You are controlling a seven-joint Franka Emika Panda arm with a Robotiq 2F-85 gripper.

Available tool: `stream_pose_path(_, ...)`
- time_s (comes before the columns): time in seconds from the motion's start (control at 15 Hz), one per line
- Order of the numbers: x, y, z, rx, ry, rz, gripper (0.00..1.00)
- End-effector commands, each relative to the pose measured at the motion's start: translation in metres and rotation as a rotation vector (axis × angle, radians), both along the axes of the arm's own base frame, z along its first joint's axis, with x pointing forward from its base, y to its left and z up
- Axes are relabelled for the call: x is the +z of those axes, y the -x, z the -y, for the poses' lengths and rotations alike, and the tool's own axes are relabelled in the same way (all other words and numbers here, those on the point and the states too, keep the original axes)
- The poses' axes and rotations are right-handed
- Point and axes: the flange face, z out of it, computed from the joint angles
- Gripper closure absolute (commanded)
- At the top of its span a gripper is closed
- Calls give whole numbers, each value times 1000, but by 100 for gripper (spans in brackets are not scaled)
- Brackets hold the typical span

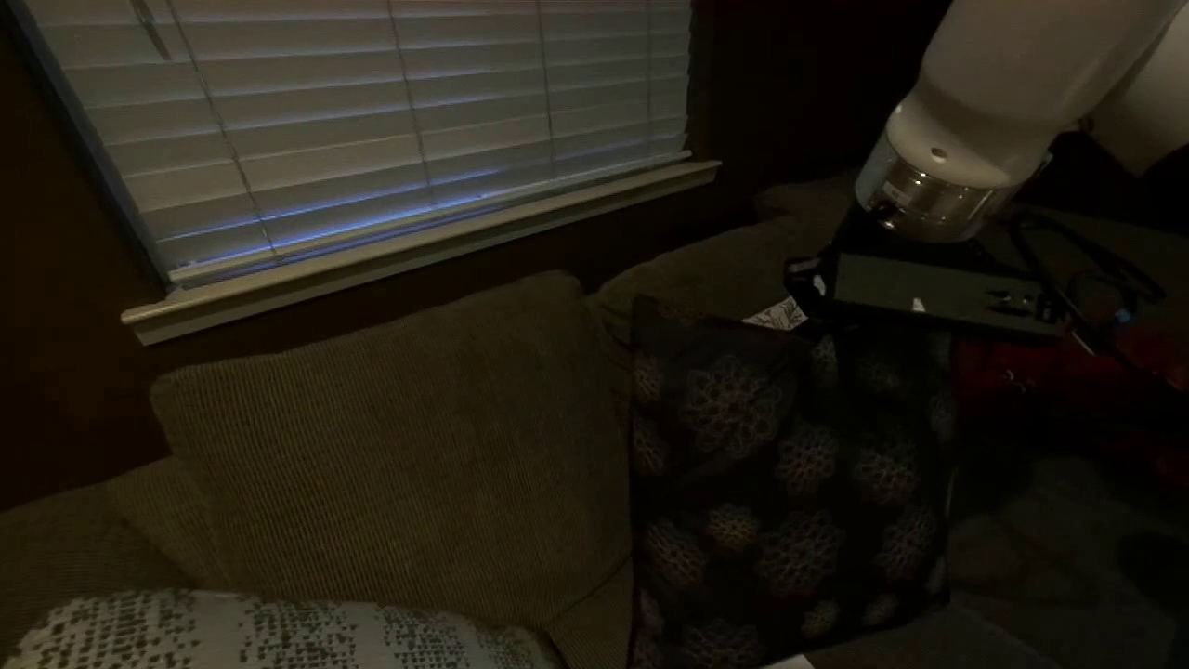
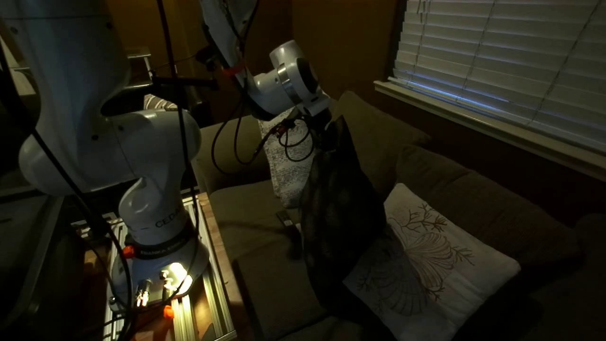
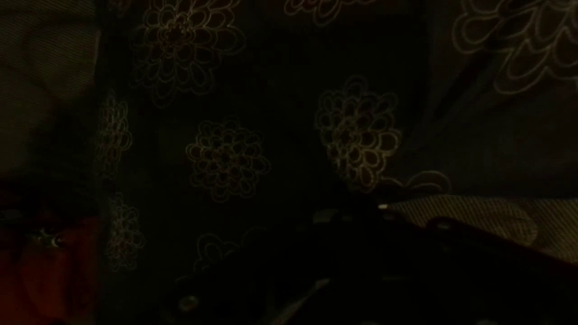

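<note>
"Over the couch [image 2: 265, 260], what has the gripper [image 3: 361, 210] got hold of?"

"The dark flowered pillow [image 1: 799, 483]. The fingers are drawn tight together with a pinch of its top edge caught between them. The wrist view is very dim, but folds in the cloth run towards the fingertips."

"How does the pillow stand?"

"Upright, with one upper corner poking up beside the gripper. In an exterior view its lower part comes in front of a white pillow [image 2: 440, 255] printed with a shell and coral. Whether its bottom edge bears on the seat, I can't tell; that part is too dark."

"What else is near it?"

"Ribbed back cushions [image 1: 418, 455] line the wall side. Farther along the couch leans a speckled pillow [image 2: 284, 166], and a small dark oblong object [image 2: 285, 219] lies on the seat near the foot of that one. Something red [image 1: 1068, 372] shows just past the flowered pillow's side, too murky to name."

"And the arm?"

"The white arm [image 2: 279, 90] reaches out over the seat, high enough that the gripper points down at the pillow's top. Its base [image 2: 151, 265] stands beside the couch, with a bright light [image 2: 180, 277] showing there."

"Any daylight?"

"A little: bluish streaks come through the lower slats of the white blinds [image 1: 399, 121], above a pale sill [image 1: 427, 246]. The rest of the room is mostly shadow."
</note>
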Motion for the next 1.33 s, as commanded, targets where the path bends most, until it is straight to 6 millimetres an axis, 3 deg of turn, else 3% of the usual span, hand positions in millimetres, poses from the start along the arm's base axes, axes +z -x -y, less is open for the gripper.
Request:
stream_pose_path(0.0,-2,2,-1,2,2,-4,96)
stream_pose_path(0.53,-5,5,-1,22,14,-17,99)
stream_pose_path(0.87,-24,22,6,111,114,-111,99)
stream_pose_path(1.27,-28,21,22,189,256,-193,99)
